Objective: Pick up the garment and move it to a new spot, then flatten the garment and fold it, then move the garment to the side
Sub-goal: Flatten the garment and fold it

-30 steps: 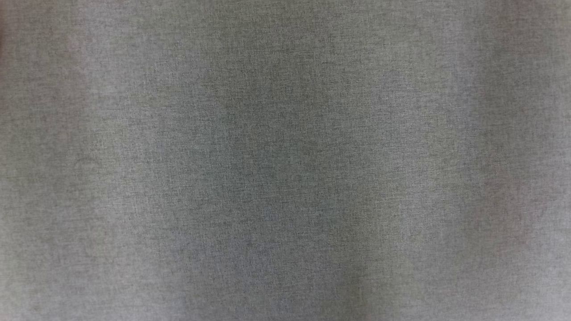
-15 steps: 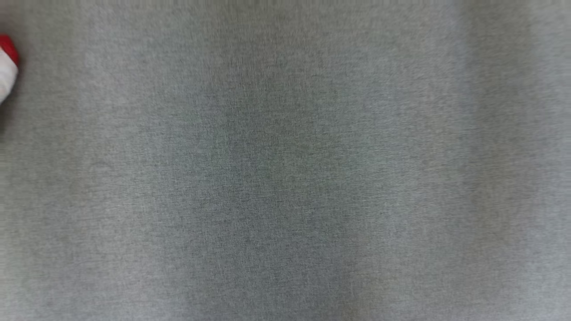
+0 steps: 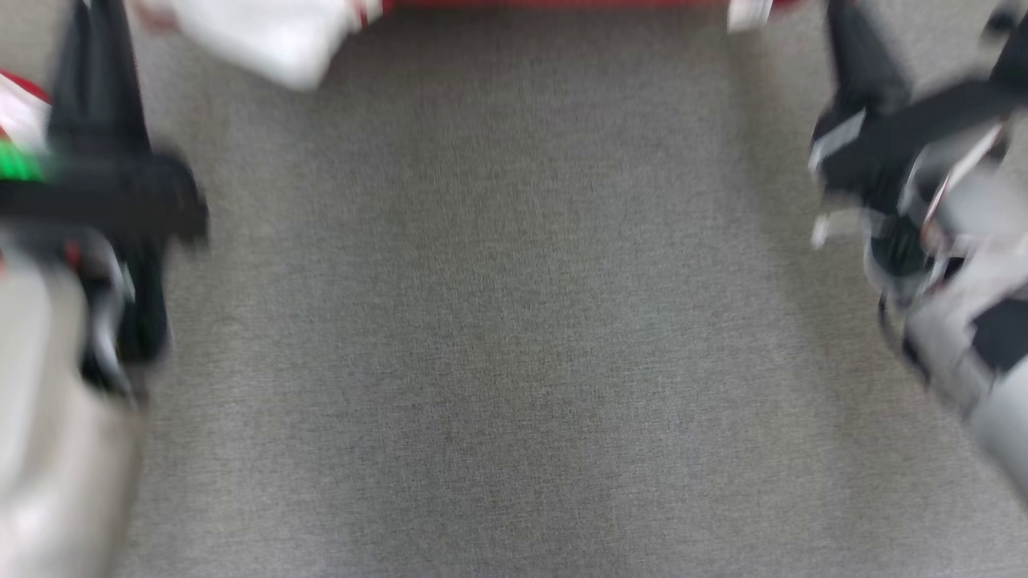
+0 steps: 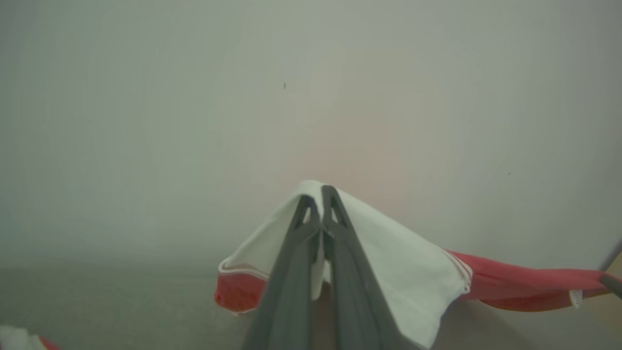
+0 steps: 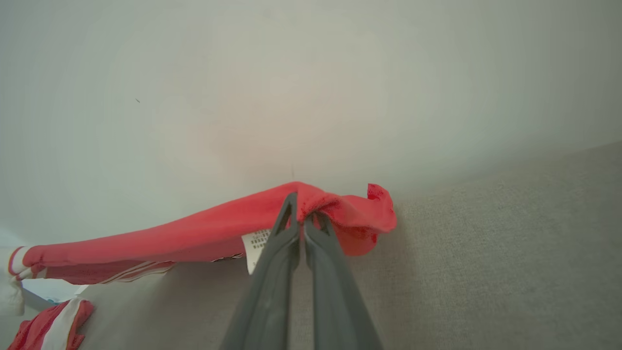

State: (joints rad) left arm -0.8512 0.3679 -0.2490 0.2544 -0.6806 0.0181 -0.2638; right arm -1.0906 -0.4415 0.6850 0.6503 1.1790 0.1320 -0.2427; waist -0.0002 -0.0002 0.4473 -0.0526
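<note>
The garment (image 4: pixel 398 262) is red with a white part and hangs stretched between my two grippers, above the grey surface. In the left wrist view my left gripper (image 4: pixel 317 194) is shut on the white part. In the right wrist view my right gripper (image 5: pixel 302 213) is shut on a bunched red end of the garment (image 5: pixel 194 238), beside a white label. The head view is blurred. It has the left gripper (image 3: pixel 96 32) at the upper left and the right gripper (image 3: pixel 855 40) at the upper right. The garment (image 3: pixel 257 32) runs along the top edge.
A grey cloth-covered surface (image 3: pixel 498 321) spreads between the arms, and a pale wall (image 5: pixel 311 73) stands behind it. Another red and white cloth (image 5: pixel 48 325) lies low at the left of the right wrist view. A red and white bit (image 3: pixel 16 112) shows at the head view's left edge.
The head view has shifted. A second ago it held only the grey surface, then a red and white scrap at the left edge. Now both arms and the garment are in it.
</note>
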